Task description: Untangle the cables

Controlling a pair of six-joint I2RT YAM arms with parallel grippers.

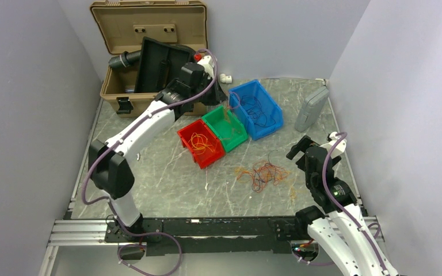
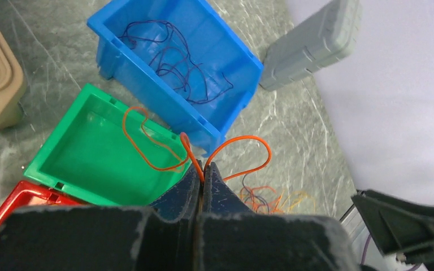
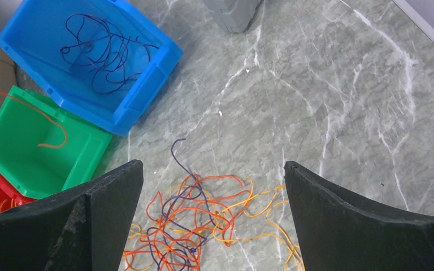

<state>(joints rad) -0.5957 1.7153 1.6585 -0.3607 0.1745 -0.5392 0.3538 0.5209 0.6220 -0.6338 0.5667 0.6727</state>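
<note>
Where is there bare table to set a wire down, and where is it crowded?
Bare marble lies between the left arm and the red bin, down to the near rail, and between the blue bin and the grey case. Crowded: the tan case at the back, and the cables tangled before the right gripper.

The left arm (image 1: 149,123) is leaning from the lower left of the top view toward the upper centre, elbow bent and wrist tipping downward. The left gripper (image 2: 203,172) is pinching an orange cable (image 2: 191,151) between tightly closed jaws. The right arm (image 1: 345,230) is standing at the lower right, its right gripper (image 3: 212,169) pointing mostly sideways with jaws spread wide, gripping nothing.
</note>
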